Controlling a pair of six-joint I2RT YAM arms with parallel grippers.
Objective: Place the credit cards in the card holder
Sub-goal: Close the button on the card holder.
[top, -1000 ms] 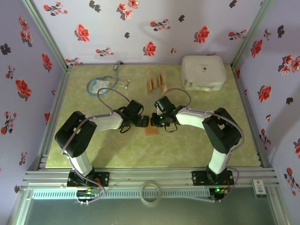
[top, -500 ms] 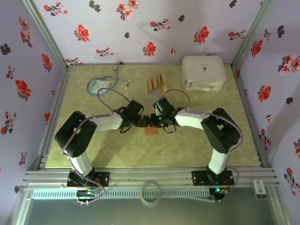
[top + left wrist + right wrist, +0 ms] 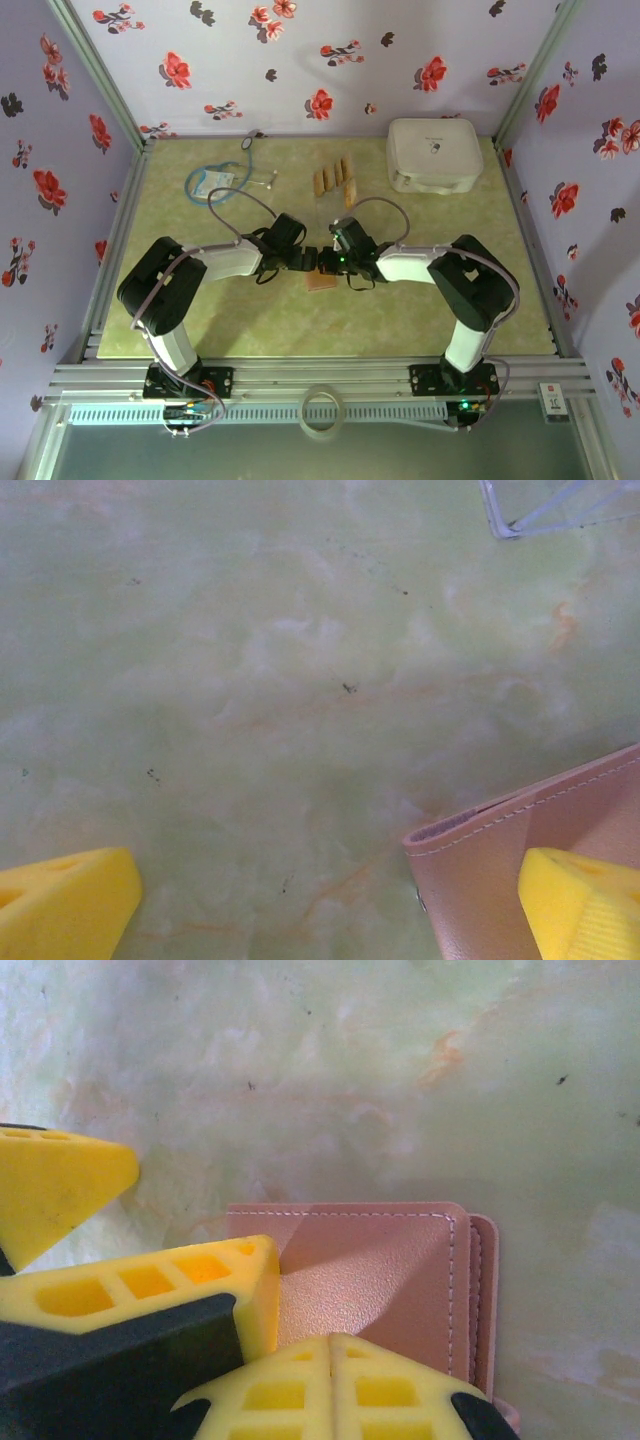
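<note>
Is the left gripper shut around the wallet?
No, the left gripper is wide open, with mostly bare table between its fingers.

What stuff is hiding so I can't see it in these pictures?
- Wallet, right wrist view: the shut right fingers cover its near part, and its inside is hidden.
- Wallet, left wrist view: just a corner; the picture edge and a yellow left finger cut off the rest.
- Wallet, top view: the arms cover most of it.
- Cards, top view: too small to count surely.

blue stethoscope (image 3: 215, 180), white case (image 3: 433, 153), green table (image 3: 400, 320)
</note>
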